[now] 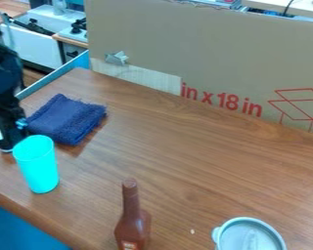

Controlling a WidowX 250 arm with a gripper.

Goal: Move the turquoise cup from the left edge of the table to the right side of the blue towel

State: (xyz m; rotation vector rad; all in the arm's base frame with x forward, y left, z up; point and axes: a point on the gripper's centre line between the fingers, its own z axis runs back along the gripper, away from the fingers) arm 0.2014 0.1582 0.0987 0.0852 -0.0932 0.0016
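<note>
End effector [12, 138] beside cyan cup [39, 168], near table edge [28, 214]

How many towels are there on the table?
1. The dark blue towel lies folded on the left part of the wooden table, just behind the cyan cup. If another one is hidden under its folds, I cannot tell.
</note>
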